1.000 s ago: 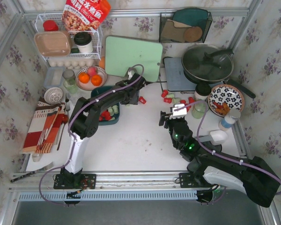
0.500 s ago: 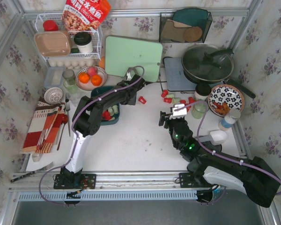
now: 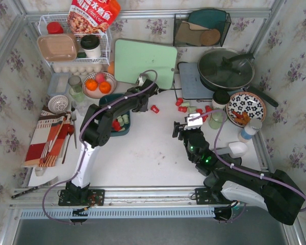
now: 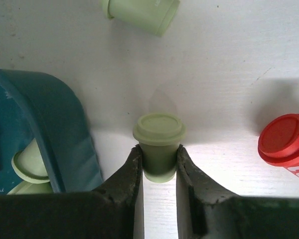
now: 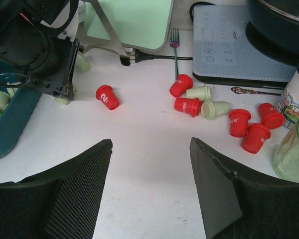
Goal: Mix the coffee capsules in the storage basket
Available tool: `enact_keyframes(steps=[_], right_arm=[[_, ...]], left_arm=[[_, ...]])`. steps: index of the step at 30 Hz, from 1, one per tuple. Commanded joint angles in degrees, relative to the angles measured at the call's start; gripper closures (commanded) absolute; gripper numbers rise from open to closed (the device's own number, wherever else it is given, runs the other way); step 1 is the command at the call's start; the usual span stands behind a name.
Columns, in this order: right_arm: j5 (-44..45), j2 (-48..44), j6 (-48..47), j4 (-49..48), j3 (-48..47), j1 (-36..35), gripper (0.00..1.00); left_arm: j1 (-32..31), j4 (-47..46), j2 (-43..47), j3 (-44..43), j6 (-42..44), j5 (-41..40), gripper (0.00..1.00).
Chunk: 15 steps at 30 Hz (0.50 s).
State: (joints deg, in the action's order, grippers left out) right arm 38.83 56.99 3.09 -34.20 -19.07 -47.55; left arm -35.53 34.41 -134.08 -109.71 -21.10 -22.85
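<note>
My left gripper [image 4: 158, 152] is shut on a pale green capsule [image 4: 158, 134], held just right of the dark teal storage basket [image 4: 60, 134]. In the top view the gripper [image 3: 143, 104] is at the basket's [image 3: 126, 131] far right corner. The basket holds red and green capsules [image 3: 120, 121]. A red capsule [image 4: 284, 142] and another green one [image 4: 139, 12] lie close by on the table. More capsules [image 5: 214, 107] lie scattered before the cooktop. My right gripper [image 5: 149, 142] is open and empty above bare table, and it shows mid-table in the top view [image 3: 186, 126].
A green cutting board [image 3: 145, 61] leans at the back, with a fork [image 5: 175, 45] beside it. A cooktop with a lidded pan [image 3: 224, 69], a patterned plate [image 3: 246, 107] and a glass jar [image 3: 215, 120] stand on the right. A fruit bowl [image 3: 98, 84] and a wire rack [image 3: 74, 46] stand at the back left.
The left arm has shifted very slightly by the basket's corner. The right arm has not moved.
</note>
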Motion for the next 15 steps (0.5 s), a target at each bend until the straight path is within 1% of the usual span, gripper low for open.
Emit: enact_keyframes(steps=[1,8,11,15], right_arm=[[0.19,0.05,0.43,-1.18,-0.27,0.01,0.29],[0.06,0.53,0.51,-1.14,-0.46,-0.02,0.28],[0.11,0.53,0.55,-1.05,-0.51,-0.04,0.28],[0.0,0.46,0.6,-0.96,-0.53,0.01,0.28]], left_arm=[[-0.18,-0.35,2.3,0.97,-0.81,0.9,0.81],[-0.86,-3.9,14.51,8.06,-0.35,1.9,0.8],[-0.65,-5.38,19.63,11.0,0.71,-0.51,0.79],[1.13,-4.53,21.46,12.94,1.69,-4.04,0.78]])
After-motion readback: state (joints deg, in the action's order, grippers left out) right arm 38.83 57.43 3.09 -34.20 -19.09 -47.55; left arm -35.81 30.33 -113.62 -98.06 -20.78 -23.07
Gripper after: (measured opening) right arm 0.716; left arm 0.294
